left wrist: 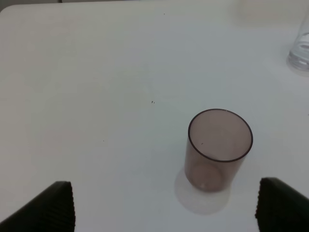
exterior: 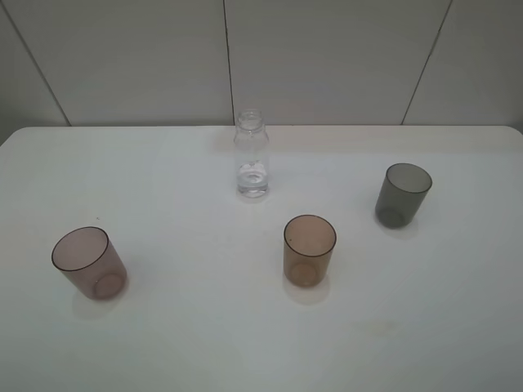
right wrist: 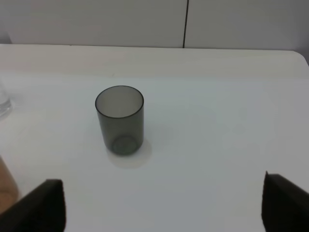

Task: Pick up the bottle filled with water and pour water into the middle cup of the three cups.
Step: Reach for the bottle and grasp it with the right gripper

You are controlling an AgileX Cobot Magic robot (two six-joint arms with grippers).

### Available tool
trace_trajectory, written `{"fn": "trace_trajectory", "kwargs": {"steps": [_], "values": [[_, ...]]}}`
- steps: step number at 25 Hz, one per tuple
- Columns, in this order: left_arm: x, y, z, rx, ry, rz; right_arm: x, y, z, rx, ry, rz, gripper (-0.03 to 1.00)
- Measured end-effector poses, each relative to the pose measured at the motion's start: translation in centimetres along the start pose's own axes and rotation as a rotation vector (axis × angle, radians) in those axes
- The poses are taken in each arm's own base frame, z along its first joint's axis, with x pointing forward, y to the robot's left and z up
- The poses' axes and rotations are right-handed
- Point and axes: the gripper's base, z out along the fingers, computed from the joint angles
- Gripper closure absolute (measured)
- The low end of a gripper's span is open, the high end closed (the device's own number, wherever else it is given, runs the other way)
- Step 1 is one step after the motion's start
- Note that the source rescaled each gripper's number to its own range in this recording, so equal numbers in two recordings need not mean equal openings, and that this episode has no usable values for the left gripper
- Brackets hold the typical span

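The clear bottle [exterior: 252, 155] stands upright and uncapped at the table's back middle, with a little water in the bottom. The amber-brown middle cup [exterior: 310, 249] stands in front of it, slightly to the right. The pinkish-mauve cup [exterior: 88, 263] is at the front left and the smoky grey cup [exterior: 403, 194] at the right. Neither gripper shows in the high view. My left gripper [left wrist: 166, 210] is open and empty, a short way back from the mauve cup [left wrist: 218, 150]; the bottle's base [left wrist: 301, 48] shows at that view's edge. My right gripper [right wrist: 165, 207] is open and empty, back from the grey cup [right wrist: 120, 121].
The white table [exterior: 180, 343] ends at a grey panelled wall [exterior: 327, 57] behind the bottle. In the right wrist view a sliver of the amber cup [right wrist: 6, 186] and of the bottle [right wrist: 3, 104] show at one edge.
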Motion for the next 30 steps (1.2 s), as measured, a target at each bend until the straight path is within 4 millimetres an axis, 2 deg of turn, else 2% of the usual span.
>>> {"fn": "trace_trajectory", "kwargs": {"steps": [30], "values": [[0.0,0.0,0.0,0.0,0.0,0.0,0.0,0.0,0.0,0.0,0.0,0.0,0.09]]}}
